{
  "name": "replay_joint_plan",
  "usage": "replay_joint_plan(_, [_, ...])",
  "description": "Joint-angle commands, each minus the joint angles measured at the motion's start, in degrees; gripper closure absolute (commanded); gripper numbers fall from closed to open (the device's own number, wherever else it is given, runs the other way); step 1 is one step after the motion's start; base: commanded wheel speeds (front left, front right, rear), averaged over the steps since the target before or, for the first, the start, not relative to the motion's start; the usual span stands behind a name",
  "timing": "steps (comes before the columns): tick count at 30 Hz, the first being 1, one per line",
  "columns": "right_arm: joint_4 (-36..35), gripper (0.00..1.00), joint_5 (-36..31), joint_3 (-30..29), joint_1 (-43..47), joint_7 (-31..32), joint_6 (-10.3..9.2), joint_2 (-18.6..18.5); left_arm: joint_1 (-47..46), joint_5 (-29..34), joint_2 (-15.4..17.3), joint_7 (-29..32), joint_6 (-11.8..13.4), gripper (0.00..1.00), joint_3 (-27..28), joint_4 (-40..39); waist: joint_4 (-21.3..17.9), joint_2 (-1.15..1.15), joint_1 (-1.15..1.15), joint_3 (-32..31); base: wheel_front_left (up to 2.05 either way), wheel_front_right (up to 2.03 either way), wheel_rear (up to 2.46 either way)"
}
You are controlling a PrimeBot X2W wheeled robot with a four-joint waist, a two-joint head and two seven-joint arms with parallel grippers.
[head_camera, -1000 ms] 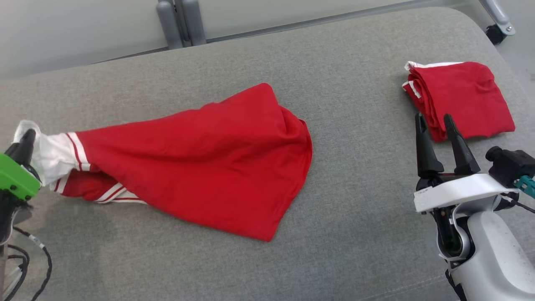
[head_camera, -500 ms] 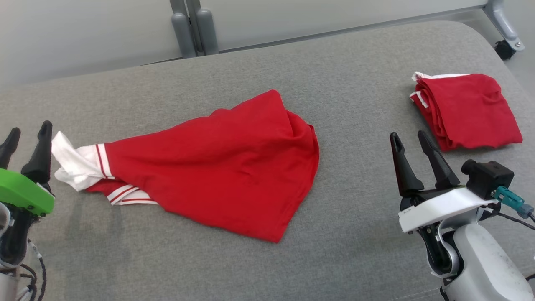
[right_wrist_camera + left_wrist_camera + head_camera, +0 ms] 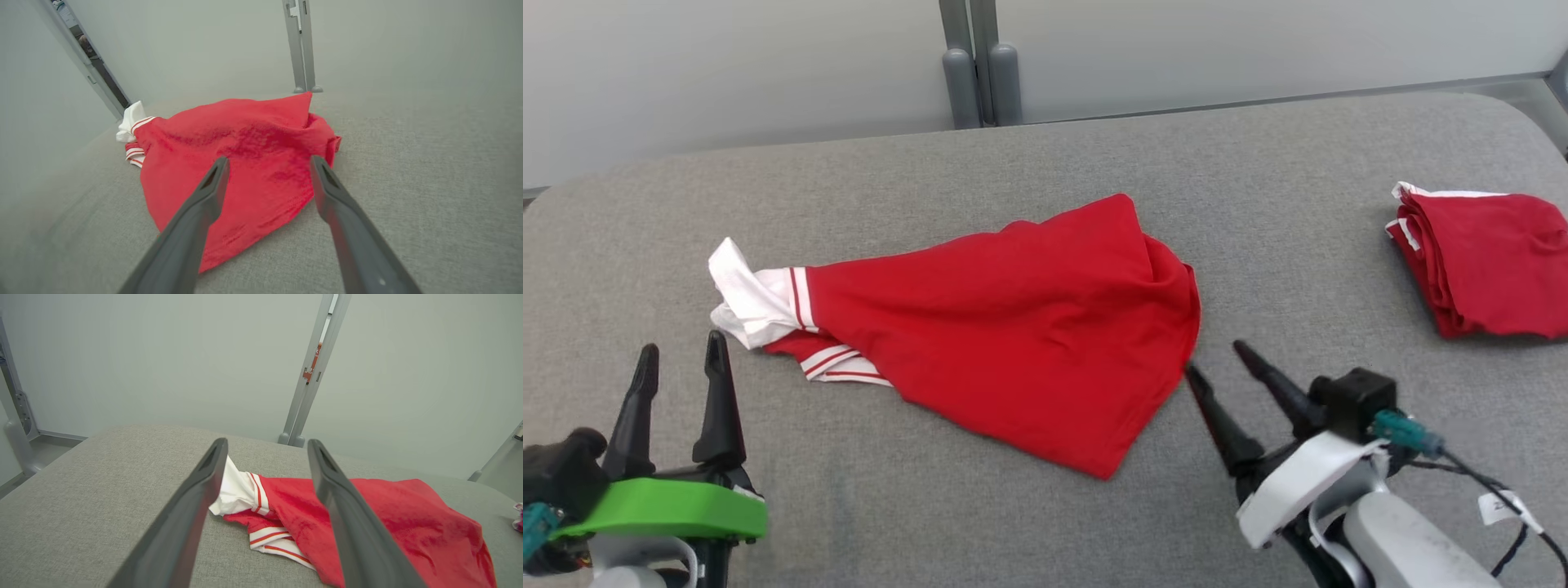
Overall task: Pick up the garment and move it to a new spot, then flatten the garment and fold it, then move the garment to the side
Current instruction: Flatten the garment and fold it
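The garment (image 3: 1013, 327) is red with white striped trim and lies bunched in the middle of the grey table (image 3: 1045, 163), its white end pointing left. It also shows in the left wrist view (image 3: 388, 522) and the right wrist view (image 3: 245, 163). My left gripper (image 3: 682, 351) stands open at the lower left, a short way in front of the white end, holding nothing. My right gripper (image 3: 1217, 359) is open just off the garment's right edge, empty. Its fingertips (image 3: 222, 163) hover over bare table beside the red cloth's right edge.
A second red garment (image 3: 1486, 261), folded, lies at the table's right edge. A grey post (image 3: 976, 65) stands behind the table against a pale wall. Bare grey table surface runs along the front and the far left.
The left gripper opened and let go of the garment's white end, then drew back toward me. The right gripper swung left toward the garment. The head camera also shifted.
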Motion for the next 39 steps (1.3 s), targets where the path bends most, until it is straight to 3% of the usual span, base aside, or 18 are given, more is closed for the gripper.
replay_joint_plan(1, [0.3,0.00,-0.6,2.5,0.4,0.8,0.00,-0.3,1.4,1.0,-0.5,-0.5,0.7,0.00,0.0,-0.6,1.1,0.00,0.00,-0.6,0.00,0.00,0.00])
replay_joint_plan(8, [4.6,0.00,-1.2,14.0,-2.7,6.1,0.00,-1.1,2.6,1.1,-2.5,-1.3,0.6,0.00,-0.7,-0.9,4.4,0.00,0.00,-0.8,0.00,0.00,0.00])
replay_joint_plan(18, [15.5,0.00,-2.5,19.2,-7.6,9.5,-0.03,0.0,1.5,1.9,-4.8,-1.8,-0.6,0.00,-2.6,1.4,7.8,0.00,0.00,0.0,0.00,0.00,0.00])
replay_joint_plan(19, [16.4,0.16,-2.9,19.2,-8.1,9.4,-0.03,0.2,1.3,2.0,-4.9,-1.7,-0.8,0.00,-2.7,1.6,7.9,0.00,0.00,0.0,0.00,0.00,0.00])
replay_joint_plan(20, [17.4,0.48,-3.1,19.3,-8.5,9.1,-0.03,0.6,1.1,2.1,-5.2,-1.8,-0.8,0.00,-3.0,2.0,8.1,0.00,0.00,0.1,0.00,0.00,0.00])
replay_joint_plan(21, [18.1,0.62,-3.1,19.4,-8.8,9.0,-0.03,0.9,0.9,2.3,-5.5,-1.7,-1.0,0.00,-3.2,2.3,8.2,0.00,0.00,0.2,0.00,0.00,0.00])
replay_joint_plan(22, [18.8,0.87,-3.1,19.7,-9.3,8.5,-0.03,1.1,0.7,2.5,-5.8,-1.8,-1.3,0.00,-3.5,2.7,8.3,0.00,0.00,0.3,0.00,0.00,0.00])
replay_joint_plan(23, [19.3,1.00,-3.2,19.9,-9.7,8.1,-0.03,1.2,0.6,2.6,-6.0,-1.8,-1.4,0.00,-3.7,3.2,8.5,0.00,0.00,0.4,0.00,0.00,0.00])
replay_joint_plan(29, [18.3,1.00,-1.6,19.9,-12.3,3.3,-0.03,1.1,0.2,3.1,-7.0,-2.0,-2.3,0.00,-4.4,5.0,9.1,0.00,0.00,0.5,0.00,0.00,0.00])
replay_joint_plan(34, [12.5,1.00,0.3,15.8,-18.1,1.0,-0.03,-0.8,-0.7,3.7,-7.7,-2.1,-3.0,0.00,-5.0,5.4,10.3,0.00,0.00,1.9,0.00,0.00,0.00])
replay_joint_plan(39, [8.9,1.00,1.4,11.1,-27.6,4.2,-0.03,-3.7,-2.9,4.4,-9.1,-2.2,-4.1,0.00,-6.5,6.1,12.8,0.00,0.00,6.1,0.00,0.00,0.00])
